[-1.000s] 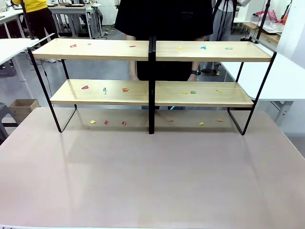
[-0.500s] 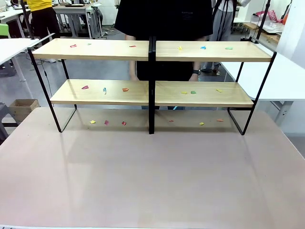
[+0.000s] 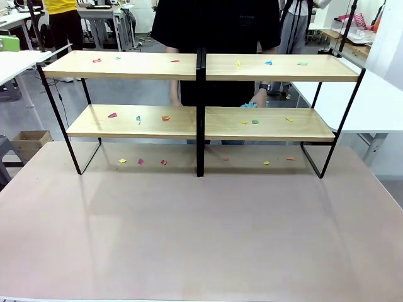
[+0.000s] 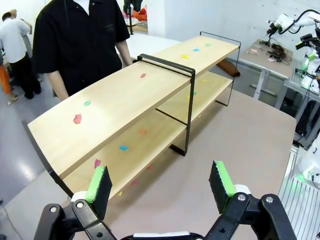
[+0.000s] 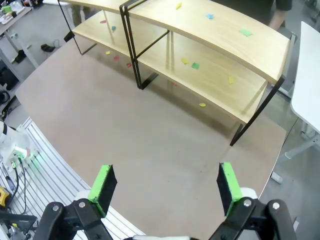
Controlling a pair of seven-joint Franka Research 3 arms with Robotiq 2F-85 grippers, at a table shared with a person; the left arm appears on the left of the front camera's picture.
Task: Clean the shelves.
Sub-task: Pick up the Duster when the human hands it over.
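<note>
Blue item newly beside person's hand

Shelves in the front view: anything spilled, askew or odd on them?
Small coloured scraps lie scattered over all four boards of the shelves and on the table beneath them, like litter. The shelves stand straight, with no visible damage.

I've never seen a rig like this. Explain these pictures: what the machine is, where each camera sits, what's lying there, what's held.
This is a two-armed robot at a table. The wide picture is taken from between its arms, looking across at a person standing behind the shelves. The other two come from cameras on its wrists: the black claws tipped in green are the left gripper and the right gripper. Both are open and hold nothing. Small coloured scraps lie on the boards and on the table under them.
</note>
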